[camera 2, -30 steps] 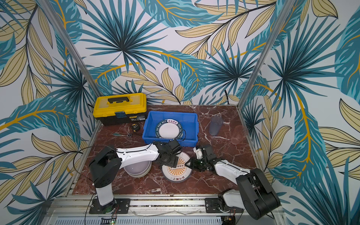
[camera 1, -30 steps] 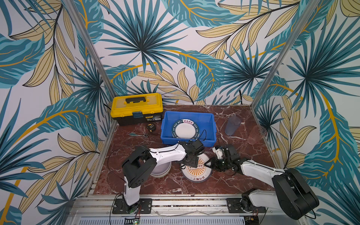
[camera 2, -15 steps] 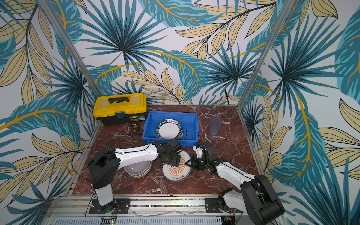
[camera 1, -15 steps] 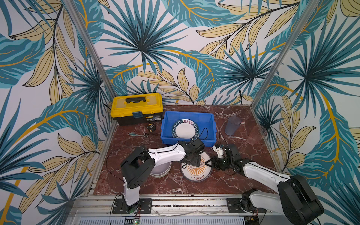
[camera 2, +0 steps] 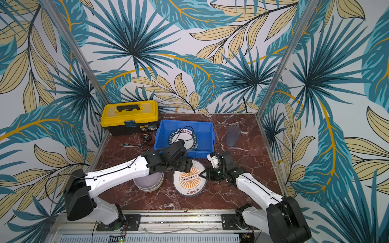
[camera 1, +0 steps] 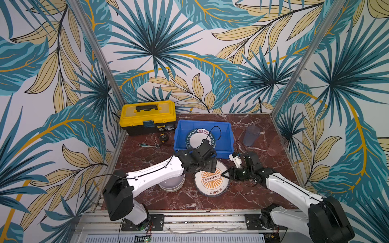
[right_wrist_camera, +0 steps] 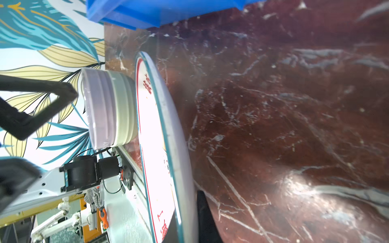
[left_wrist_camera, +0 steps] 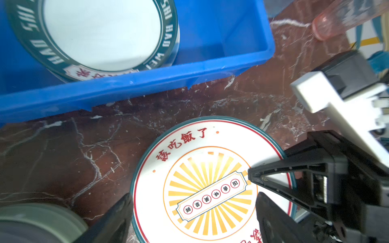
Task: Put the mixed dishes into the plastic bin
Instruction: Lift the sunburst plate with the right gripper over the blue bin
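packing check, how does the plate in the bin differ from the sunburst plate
The bin plate lies in the blue bin, the sunburst plate is held above the table. The bin plate has a lettered band, the sunburst plate orange rays. The right gripper pinches the sunburst plate, not the bin plate. Both round.

Both the left arm (camera 1: 155,174) and right arm (camera 1: 290,189) wear glossy white shells dotted with small dark screw holes, joined by bulky matte black joints (camera 1: 117,197). Thin black cables (camera 1: 85,189) loop outside. The right gripper (camera 1: 224,175) carries black fingers (left_wrist_camera: 290,166), open triangular frames, beside a white block (left_wrist_camera: 336,109).
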Robot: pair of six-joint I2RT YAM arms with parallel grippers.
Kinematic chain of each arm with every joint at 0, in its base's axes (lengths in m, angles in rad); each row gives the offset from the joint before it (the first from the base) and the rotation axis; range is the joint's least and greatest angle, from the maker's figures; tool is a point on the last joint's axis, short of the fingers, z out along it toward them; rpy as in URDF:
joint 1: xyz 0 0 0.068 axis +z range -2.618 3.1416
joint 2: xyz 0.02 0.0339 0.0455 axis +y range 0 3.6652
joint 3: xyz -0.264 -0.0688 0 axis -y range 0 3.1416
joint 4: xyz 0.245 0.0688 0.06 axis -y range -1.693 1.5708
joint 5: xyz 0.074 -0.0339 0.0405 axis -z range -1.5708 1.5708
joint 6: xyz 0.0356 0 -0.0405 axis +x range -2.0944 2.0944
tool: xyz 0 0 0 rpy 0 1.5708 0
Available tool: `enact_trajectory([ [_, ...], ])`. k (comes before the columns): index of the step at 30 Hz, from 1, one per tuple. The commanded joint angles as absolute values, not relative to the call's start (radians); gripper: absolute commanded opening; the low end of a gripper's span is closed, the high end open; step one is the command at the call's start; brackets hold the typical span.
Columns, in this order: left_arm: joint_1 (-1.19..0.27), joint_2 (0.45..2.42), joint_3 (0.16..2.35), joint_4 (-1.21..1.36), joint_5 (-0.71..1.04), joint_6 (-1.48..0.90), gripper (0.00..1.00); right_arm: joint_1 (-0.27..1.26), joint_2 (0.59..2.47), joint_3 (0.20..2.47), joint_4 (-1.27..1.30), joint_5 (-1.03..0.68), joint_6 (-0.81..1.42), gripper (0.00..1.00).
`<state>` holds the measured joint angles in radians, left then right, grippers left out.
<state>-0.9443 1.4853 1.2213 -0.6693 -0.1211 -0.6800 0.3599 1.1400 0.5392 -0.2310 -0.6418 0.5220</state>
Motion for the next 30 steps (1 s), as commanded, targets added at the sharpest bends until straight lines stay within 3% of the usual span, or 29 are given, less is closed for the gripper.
enact_trajectory([
  [1,-0.916,1.384,1.168,-0.687,-0.174,-0.67,0.92,0.365,1.105,0.607,-0.325,-0.709,0.459,0.0],
  [12,-0.744,1.061,1.04,-0.745,-0.208,-0.641,0.96,0.364,1.192,0.916,-0.434,-0.639,0.421,0.0],
  [19,-0.729,1.04,1.019,-0.783,-0.219,-0.649,0.96,0.363,1.358,1.119,-0.319,-0.588,0.505,0.0],
  [25,-0.729,1.018,1.011,-0.788,-0.238,-0.65,0.96,0.362,1.508,1.331,-0.403,-0.413,0.476,0.0],
  [30,-0.729,0.995,1.011,-0.823,-0.267,-0.64,0.96,0.363,1.605,1.426,-0.389,-0.366,0.472,0.0],
])
